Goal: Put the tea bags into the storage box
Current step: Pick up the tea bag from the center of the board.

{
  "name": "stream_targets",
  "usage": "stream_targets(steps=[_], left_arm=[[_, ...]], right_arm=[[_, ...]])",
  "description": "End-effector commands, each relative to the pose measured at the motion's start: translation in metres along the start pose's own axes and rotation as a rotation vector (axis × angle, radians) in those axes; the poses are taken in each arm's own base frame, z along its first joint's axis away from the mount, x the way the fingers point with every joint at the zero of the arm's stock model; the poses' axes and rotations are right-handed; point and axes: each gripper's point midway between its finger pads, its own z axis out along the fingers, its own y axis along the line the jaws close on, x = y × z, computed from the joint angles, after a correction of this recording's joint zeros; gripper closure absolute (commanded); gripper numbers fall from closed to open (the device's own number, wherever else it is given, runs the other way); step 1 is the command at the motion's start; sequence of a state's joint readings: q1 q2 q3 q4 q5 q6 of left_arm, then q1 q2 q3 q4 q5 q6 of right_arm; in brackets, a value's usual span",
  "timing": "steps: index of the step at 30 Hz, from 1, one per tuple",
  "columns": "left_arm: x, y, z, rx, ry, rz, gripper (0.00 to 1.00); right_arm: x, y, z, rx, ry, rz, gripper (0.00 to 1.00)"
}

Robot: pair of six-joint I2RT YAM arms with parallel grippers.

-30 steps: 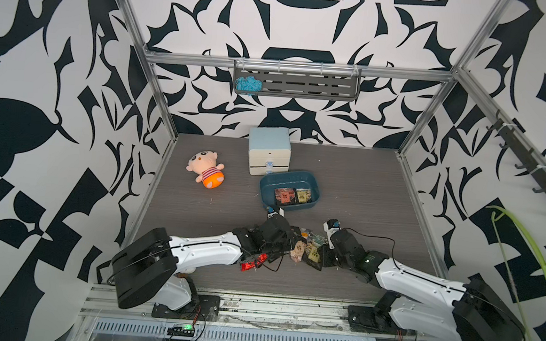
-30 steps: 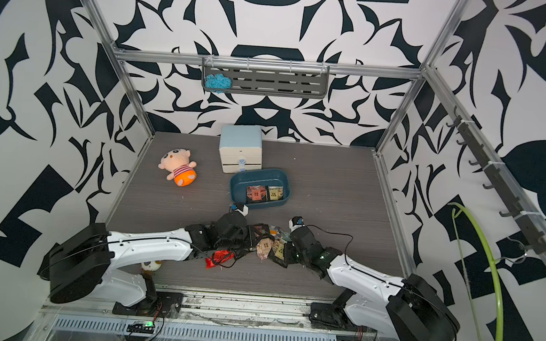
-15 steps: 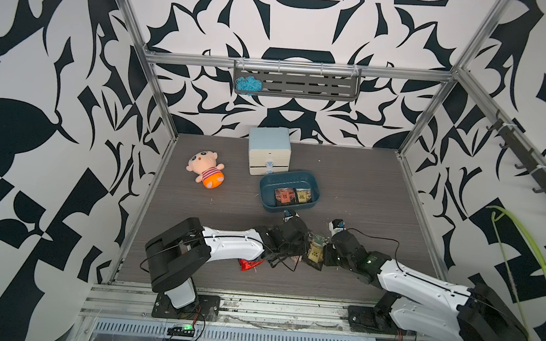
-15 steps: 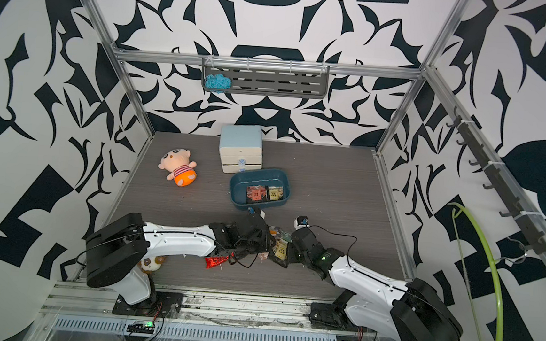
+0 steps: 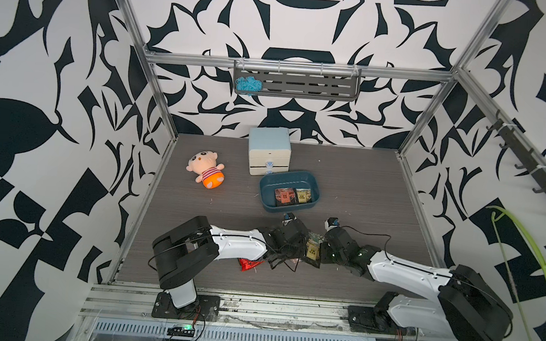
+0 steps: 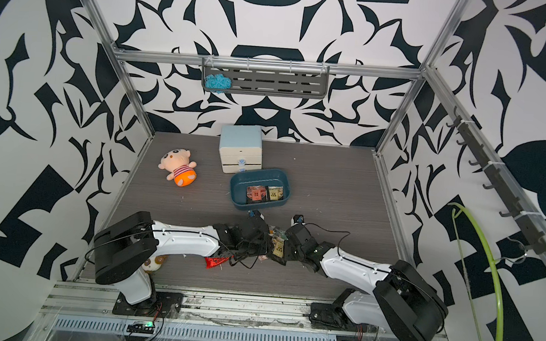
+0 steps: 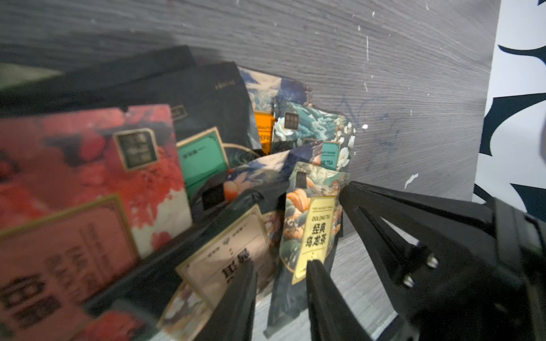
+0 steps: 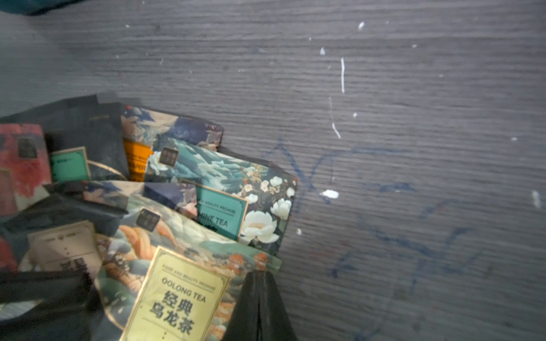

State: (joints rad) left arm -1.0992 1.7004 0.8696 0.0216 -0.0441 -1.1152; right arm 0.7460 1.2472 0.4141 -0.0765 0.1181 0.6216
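A pile of tea bags (image 7: 206, 153) lies on the table in front of the storage box (image 5: 289, 173), a dark teal tray holding two bags (image 5: 283, 195) (image 5: 303, 194). My right gripper (image 8: 258, 276) is shut on the corner of the yellow-label oolong tea bag (image 8: 177, 295), which stands tilted up at the pile's edge (image 7: 313, 230). My left gripper (image 7: 280, 283) is open beside it, one finger (image 7: 239, 298) over a beige-label bag (image 7: 224, 254), the other (image 7: 320, 298) against the yellow one. In both top views the grippers meet over the pile (image 5: 313, 247) (image 6: 278, 246). A red foil bag (image 5: 249, 264) lies under the left arm.
A pale blue drawer cabinet (image 5: 269, 151) stands just behind the box. A plush doll (image 5: 205, 169) lies at the back left. A wall shelf (image 5: 305, 84) hangs at the back, and a green hoop (image 5: 529, 281) hangs outside the right wall.
My left arm has reached further right, up to the pile. My right gripper's jaws have closed on the yellow-label tea bag.
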Motion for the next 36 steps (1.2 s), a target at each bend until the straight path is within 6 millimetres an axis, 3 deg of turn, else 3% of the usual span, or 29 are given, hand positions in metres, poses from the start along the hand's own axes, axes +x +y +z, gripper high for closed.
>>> stream_targets(steps=[1, 11, 20, 25, 30, 36], left_arm=[[0.003, 0.005, 0.007, -0.021, 0.012, -0.014, 0.66], [0.006, -0.008, 0.021, 0.018, 0.043, -0.017, 0.69], [0.001, -0.025, 0.020, 0.066, 0.036, 0.014, 0.99], [-0.006, -0.033, 0.000, 0.079, 0.009, 0.060, 1.00], [-0.020, -0.046, -0.038, 0.100, -0.064, 0.135, 1.00], [-0.056, -0.049, -0.082, 0.019, -0.233, 0.211, 1.00]], right_arm=[[0.006, -0.002, 0.002, 0.019, 0.034, -0.007, 0.92], [0.004, 0.002, 0.000, -0.003, 0.023, -0.012, 0.91], [-0.004, 0.000, -0.006, -0.011, -0.033, 0.002, 0.91], [-0.019, -0.013, -0.023, 0.027, -0.155, 0.046, 0.91], [-0.030, -0.027, -0.047, 0.025, -0.304, 0.108, 0.86], [-0.036, -0.043, -0.069, 0.002, -0.458, 0.186, 0.71]])
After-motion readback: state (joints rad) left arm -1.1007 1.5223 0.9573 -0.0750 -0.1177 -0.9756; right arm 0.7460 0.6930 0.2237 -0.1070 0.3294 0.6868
